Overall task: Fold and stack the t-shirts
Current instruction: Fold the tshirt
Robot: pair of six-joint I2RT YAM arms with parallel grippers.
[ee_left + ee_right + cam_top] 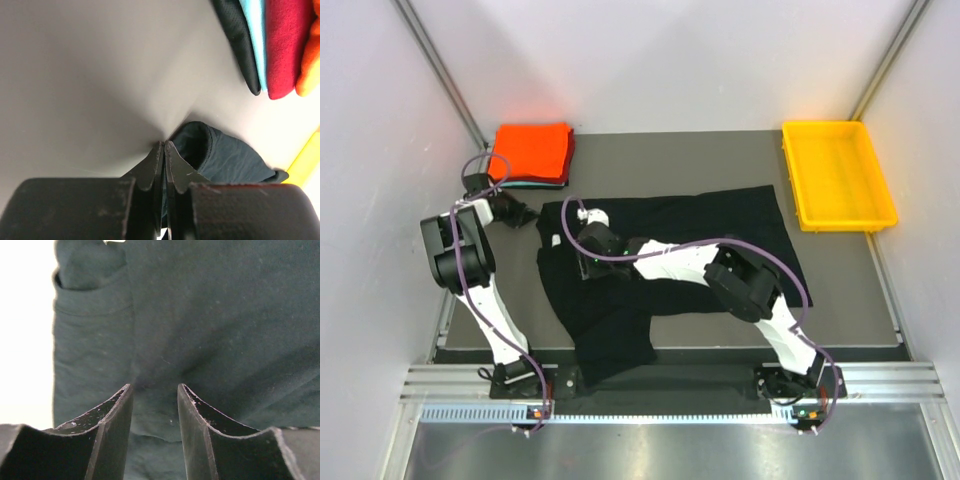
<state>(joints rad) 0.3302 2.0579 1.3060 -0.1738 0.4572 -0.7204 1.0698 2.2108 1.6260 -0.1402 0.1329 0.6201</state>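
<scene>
Two arms sit at the near edge of your table [850, 290], where the black t-shirt [720, 215] lies spread across the middle, rumpled at its left end. Your right arm [745, 280] stretches low and leftward over it. Your left arm [460, 255] is folded upright with its wrist turned toward the shirt's left edge. Folded t-shirts [533, 150] are stacked at the back left and a yellow tray [850, 225] sits at the back right. Your right claw [154, 386] stands parted above the cloth. Your left claw [164, 144] is pressed together beside a raised fold; you cannot tell whether cloth is caught.
</scene>
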